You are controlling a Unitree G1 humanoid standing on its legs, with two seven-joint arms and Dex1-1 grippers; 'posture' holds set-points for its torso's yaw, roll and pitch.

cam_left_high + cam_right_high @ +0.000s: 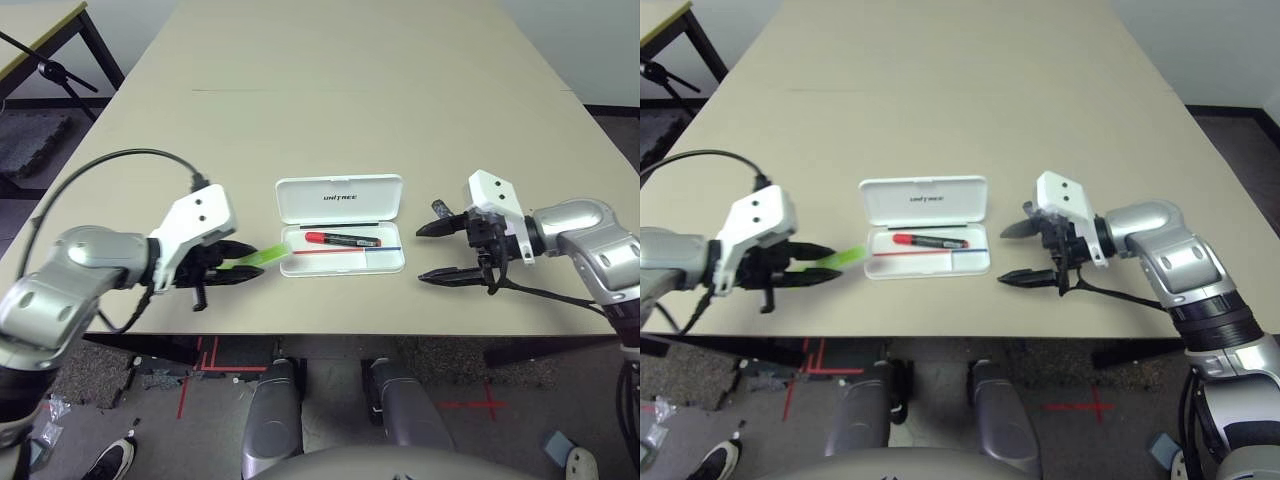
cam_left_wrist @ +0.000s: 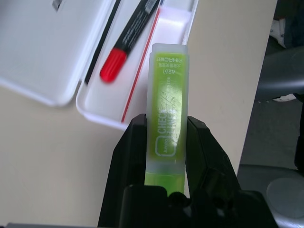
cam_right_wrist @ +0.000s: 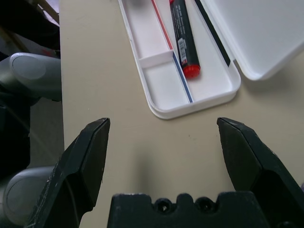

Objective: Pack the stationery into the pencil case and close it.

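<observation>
Beige worktop (image 1: 350, 110), pencil case (image 1: 340, 225) lying open between the two arms, lid folded back flat. Left end effector (image 1: 238, 265) is clamped on the lime-green highlighter (image 2: 167, 111), held above the worktop just beside the case's near-left corner, tip pointing at the tray. Red marker pen (image 1: 342, 239) sits inside the tray, alongside the red-and-blue stripe (image 3: 176, 64). Right end effector (image 3: 164, 142) is spread wide, holding nothing, near the case's other end, not touching it.
</observation>
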